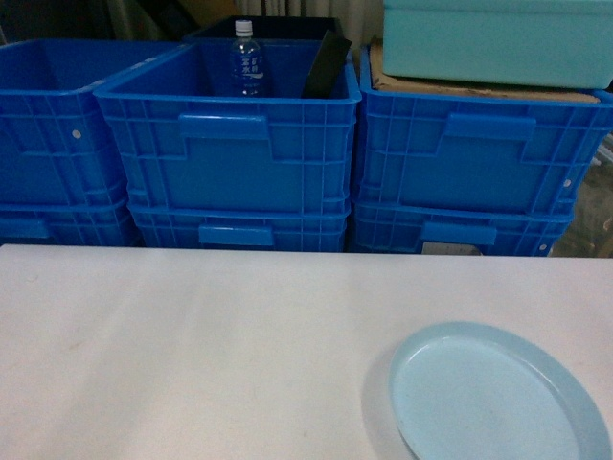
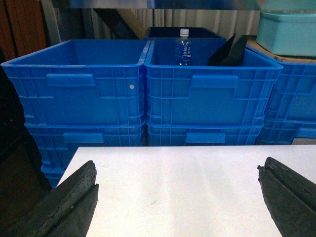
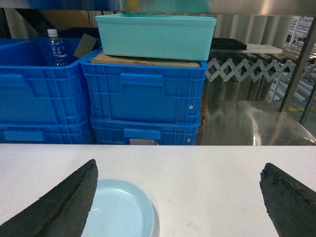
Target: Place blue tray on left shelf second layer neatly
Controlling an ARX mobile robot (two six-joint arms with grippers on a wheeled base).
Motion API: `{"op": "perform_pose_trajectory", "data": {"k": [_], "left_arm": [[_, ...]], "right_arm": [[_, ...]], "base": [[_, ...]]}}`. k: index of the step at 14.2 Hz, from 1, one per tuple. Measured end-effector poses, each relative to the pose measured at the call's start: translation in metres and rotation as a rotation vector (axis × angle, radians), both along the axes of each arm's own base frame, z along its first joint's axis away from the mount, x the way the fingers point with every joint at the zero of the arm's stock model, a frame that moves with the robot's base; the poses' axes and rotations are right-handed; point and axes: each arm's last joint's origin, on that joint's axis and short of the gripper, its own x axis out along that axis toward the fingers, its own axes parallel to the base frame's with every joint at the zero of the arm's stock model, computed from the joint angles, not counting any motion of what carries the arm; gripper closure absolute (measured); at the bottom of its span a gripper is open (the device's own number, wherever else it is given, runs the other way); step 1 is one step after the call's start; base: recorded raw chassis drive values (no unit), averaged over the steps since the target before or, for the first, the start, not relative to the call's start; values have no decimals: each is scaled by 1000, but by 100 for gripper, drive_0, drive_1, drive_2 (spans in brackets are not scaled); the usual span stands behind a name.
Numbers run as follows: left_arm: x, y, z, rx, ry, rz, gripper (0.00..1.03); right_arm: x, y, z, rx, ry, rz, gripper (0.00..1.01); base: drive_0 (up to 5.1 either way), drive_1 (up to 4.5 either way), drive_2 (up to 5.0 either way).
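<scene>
crates (image 1: 230, 153) block rear, tabletop (image 1: 192, 355) free

Blue tray (image 1: 498, 395) sits at the white table's (image 1: 192, 355) near right corner; behind the far edge, stacked blue crates (image 1: 230, 144), one holding a water bottle (image 1: 246, 59).

Rough, matte black tapered fingers (image 2: 69, 207) on the left tool (image 2: 177, 197) and right tool (image 3: 177, 197).

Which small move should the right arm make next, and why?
Probably lower the right gripper leftward onto the blue tray. The tray lies flat and untouched on the white table, under the left fingertip, and the jaws are open and empty.
</scene>
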Motion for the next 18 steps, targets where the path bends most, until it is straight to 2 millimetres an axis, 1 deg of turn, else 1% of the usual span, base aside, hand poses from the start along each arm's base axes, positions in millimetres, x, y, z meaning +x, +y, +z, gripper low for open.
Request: {"op": "perform_pose_trajectory", "data": {"k": [18], "left_arm": [[0, 0, 0, 0, 0, 0, 5]], "right_arm": [[1, 0, 0, 11, 9, 11, 3]], "base": [[0, 0, 0]]}}
